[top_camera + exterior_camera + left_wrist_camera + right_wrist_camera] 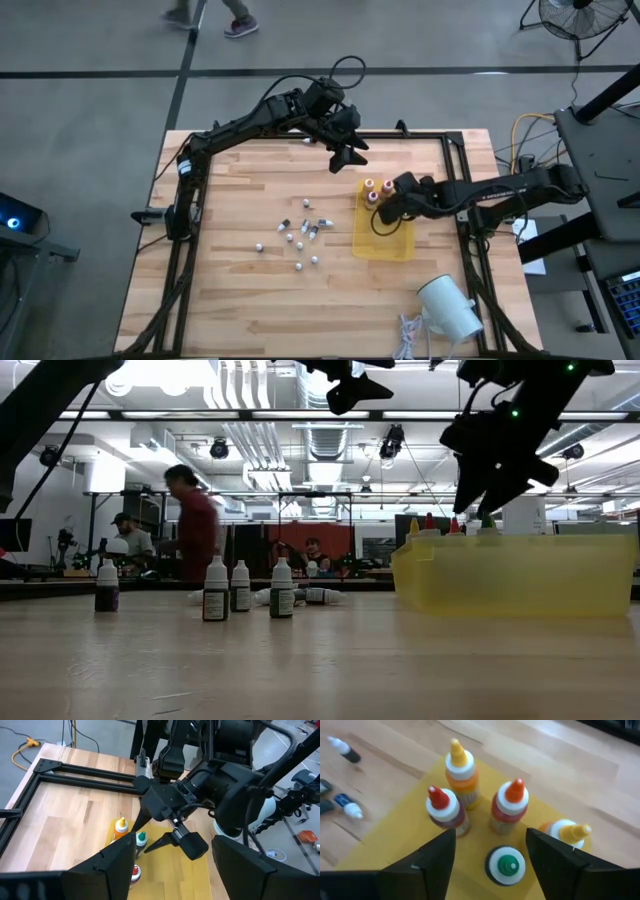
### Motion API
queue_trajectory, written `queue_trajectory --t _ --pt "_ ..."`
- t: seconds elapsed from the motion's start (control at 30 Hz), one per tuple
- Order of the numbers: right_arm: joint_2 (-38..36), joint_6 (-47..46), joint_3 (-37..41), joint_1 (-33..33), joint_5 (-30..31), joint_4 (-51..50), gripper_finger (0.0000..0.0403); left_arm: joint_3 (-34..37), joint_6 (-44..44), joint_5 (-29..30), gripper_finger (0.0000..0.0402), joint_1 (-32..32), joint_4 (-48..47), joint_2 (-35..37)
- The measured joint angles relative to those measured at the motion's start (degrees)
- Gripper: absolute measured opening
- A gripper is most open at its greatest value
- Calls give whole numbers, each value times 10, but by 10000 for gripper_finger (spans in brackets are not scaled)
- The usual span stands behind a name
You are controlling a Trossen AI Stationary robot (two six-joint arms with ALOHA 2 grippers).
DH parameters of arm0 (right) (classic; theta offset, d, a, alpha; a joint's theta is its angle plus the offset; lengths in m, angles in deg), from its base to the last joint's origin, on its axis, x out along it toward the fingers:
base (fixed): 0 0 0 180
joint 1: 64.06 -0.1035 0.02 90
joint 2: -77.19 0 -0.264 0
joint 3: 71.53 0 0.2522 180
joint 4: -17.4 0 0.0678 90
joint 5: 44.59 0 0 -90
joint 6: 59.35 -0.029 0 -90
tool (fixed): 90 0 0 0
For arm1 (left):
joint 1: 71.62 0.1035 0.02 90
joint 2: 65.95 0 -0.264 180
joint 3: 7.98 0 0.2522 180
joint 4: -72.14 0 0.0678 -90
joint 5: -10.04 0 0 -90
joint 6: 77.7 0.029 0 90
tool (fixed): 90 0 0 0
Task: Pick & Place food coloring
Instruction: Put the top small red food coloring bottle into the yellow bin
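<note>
Several thumb-sized food coloring bottles stand on their bases in a yellow tray point(388, 243): a yellow-topped one point(458, 764), a red-topped one point(441, 806), an orange-topped one point(511, 802) and a green-topped one point(505, 865). Another yellow-tipped bottle point(568, 832) sits tilted beside them. Tiny whitish vials point(301, 236) are scattered on the wood left of the tray, some upright point(216, 591). My right gripper point(491, 837) hangs open over the tray point(384, 213), its fingers on either side above the green-topped bottle, touching nothing. My left gripper point(348, 158) is open and raised near the far edge.
A big white cylinder point(449, 306) and a coiled cable point(408, 335) lie at the near right corner. A dark metal frame point(463, 190) borders the table. People point(195, 530) stand in the room beyond. Bare wood lies near and left of the vials.
</note>
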Motion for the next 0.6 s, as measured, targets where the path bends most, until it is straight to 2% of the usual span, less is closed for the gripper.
queue_trajectory --t 0.17,0.4,0.5,0.6 --pt "0 49 -37 -1 -3 -3 246 0 1 0 232 0 -15 1" --pt "0 173 -107 -3 -22 -2 247 0 19 -2 229 0 -102 1" --pt "0 212 -129 -3 -26 2 242 0 32 -1 216 -1 -124 7" --pt "0 244 -142 -2 -56 3 236 0 34 0 190 -3 -126 19"
